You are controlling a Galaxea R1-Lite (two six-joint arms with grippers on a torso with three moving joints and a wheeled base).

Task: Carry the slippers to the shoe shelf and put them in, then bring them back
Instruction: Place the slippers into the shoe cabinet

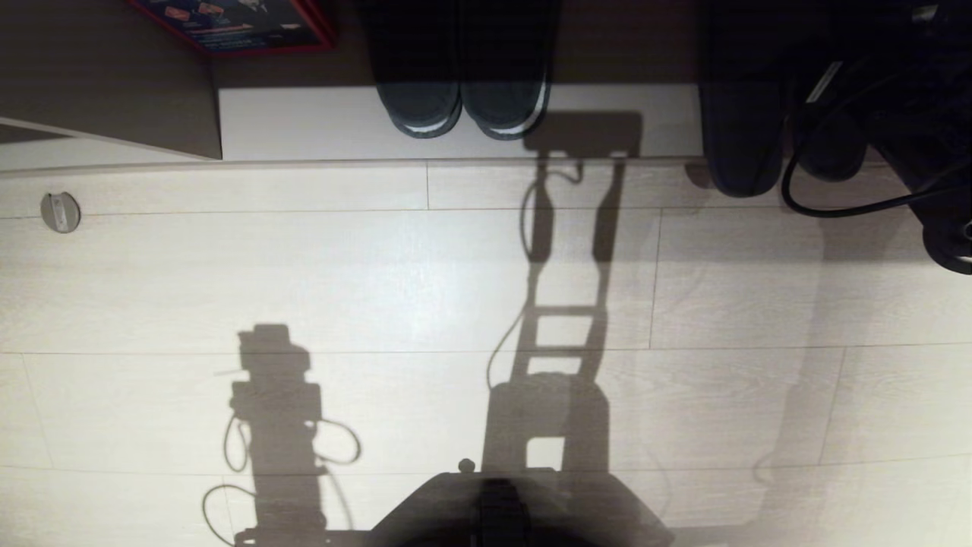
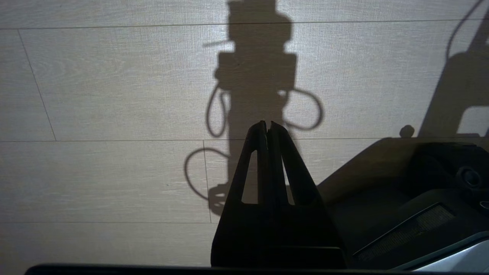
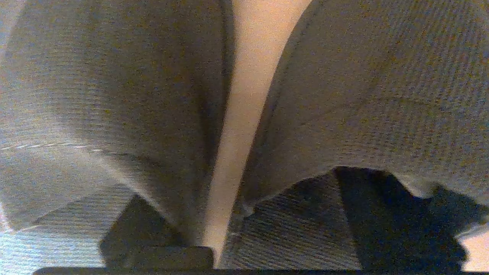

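Note:
Two slate-grey slippers fill the right wrist view side by side, one (image 3: 114, 95) and the other (image 3: 382, 84), with a beige strip of the shoe shelf between them. In the head view one slipper (image 1: 740, 137) lies on the shoe shelf's pale base board (image 1: 342, 121), its end past the board's front edge. The other is mostly hidden behind my dark right arm (image 1: 911, 129). My right gripper (image 3: 258, 187) is open, its dark fingers (image 3: 401, 221) spread apart over the two slippers' openings. The left gripper (image 2: 267, 124) is shut on nothing, hanging over bare floor.
A darker pair with white-striped soles (image 1: 456, 106) stands on the shelf board to the left of the slippers. Further left are an upright panel (image 1: 114, 83) and a red-edged box (image 1: 235, 26). A round metal stop (image 1: 60, 211) sits on the floor. A black cable (image 1: 835, 207) loops under the right arm.

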